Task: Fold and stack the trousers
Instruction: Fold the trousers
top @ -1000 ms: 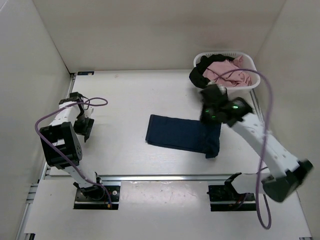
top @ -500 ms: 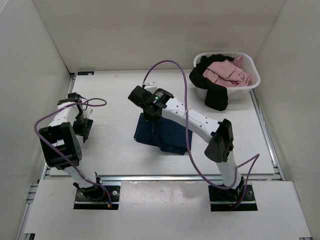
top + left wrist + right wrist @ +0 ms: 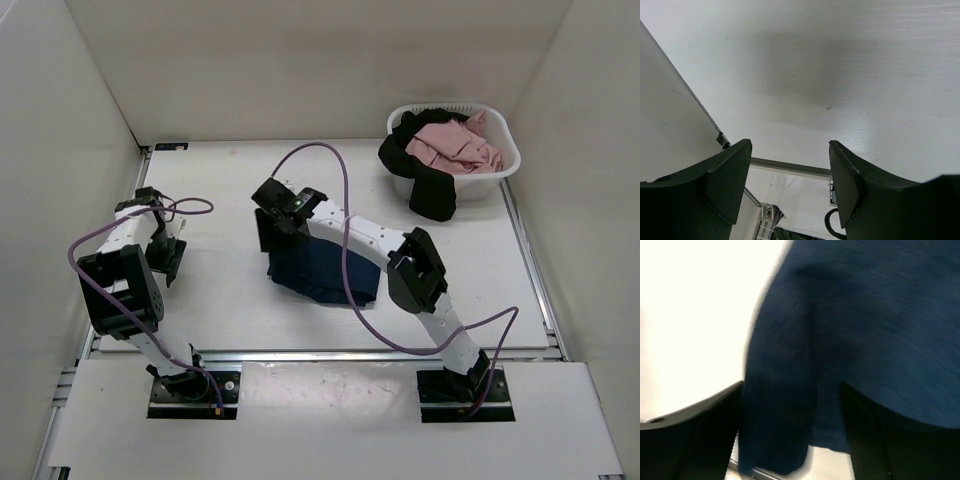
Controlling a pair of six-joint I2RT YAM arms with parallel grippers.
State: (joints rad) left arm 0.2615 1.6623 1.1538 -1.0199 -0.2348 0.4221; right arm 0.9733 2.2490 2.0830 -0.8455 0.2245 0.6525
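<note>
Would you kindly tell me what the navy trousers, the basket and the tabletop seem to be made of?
The navy trousers look like matte woven denim: a fine heathered weave shows, though blurred. The basket seems smooth white moulded plastic, with a thin rigid rim. The tabletop looks like white painted or laminated board, faintly grained; which, I cannot tell.

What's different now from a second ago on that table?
The right pincer swung from beside the laundry basket across to the left end of the navy trousers, which went from a long strip to a shorter folded bundle. It now stands open over the cloth. The left pincer and the basket stayed put.
</note>
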